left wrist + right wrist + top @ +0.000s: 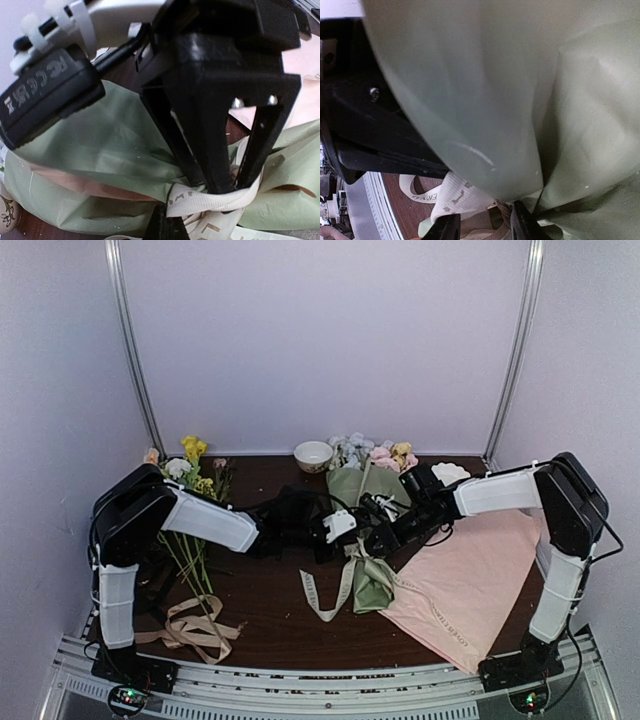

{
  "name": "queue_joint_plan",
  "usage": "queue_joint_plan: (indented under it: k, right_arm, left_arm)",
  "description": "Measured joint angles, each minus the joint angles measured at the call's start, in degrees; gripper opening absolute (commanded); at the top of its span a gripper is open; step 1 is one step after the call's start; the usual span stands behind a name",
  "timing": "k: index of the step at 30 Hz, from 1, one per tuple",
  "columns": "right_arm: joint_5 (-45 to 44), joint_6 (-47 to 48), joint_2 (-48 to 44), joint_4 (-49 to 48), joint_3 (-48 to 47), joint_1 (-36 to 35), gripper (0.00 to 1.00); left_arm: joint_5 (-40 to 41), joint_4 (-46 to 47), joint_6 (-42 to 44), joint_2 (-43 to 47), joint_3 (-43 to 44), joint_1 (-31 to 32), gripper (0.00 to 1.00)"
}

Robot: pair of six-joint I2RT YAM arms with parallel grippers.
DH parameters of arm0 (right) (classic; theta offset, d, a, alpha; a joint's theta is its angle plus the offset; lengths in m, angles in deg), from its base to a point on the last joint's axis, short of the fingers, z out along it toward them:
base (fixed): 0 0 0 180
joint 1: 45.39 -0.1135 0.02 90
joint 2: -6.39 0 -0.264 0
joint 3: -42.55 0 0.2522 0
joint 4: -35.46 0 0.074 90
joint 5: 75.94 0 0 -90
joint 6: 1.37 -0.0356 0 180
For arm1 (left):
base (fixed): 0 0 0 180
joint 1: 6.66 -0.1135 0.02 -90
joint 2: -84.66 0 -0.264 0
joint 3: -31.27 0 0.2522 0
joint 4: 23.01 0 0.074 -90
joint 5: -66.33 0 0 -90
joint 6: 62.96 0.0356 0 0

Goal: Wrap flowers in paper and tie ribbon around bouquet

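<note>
Lying along the middle of the dark counter, the bouquet points its wide end toward the back wall. Pink, yellow and pale blue blooms spill out there, just beside a small white bowl. Its olive-green paper narrows to a pinched waist. The cream ribbon with dark lettering is gathered around that waist, and one tail runs toward the near edge of the counter.

Both arms meet at that waist. The left gripper has its jaws together at the ribbon's bunched part, though I cannot tell whether any ribbon is caught between them. The right gripper comes in from the opposite side with its jaws apart, the tips set on either side of the gathered ribbon and paper, clamped on nothing that shows.

A pink sheet lies flat under the right arm, its edge touching the bouquet's narrow end. Loose flowers lie under the left arm. Near the front edge sits a tan ribbon in a loose tangle.
</note>
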Motion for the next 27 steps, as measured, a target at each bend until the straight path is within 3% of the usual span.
queue_joint_plan:
  k: [5,11,27]
  right_arm:
    - [-0.33,2.01,1.7,1.77,-1.62,-1.22,0.27]
    - [-1.36,3.15,2.56,2.34,-2.38,-1.75,0.0]
    - [-7.17,0.31,0.85,3.91,-3.52,-1.86,0.0]
  left_arm:
    - [-0.02,0.0,-0.13,0.39,-0.04,0.0,0.0]
    - [0.0,0.0,-0.2,0.55,-0.37,0.0,0.0]
    - [1.31,-2.25,1.51,3.26,-2.95,0.0,0.0]
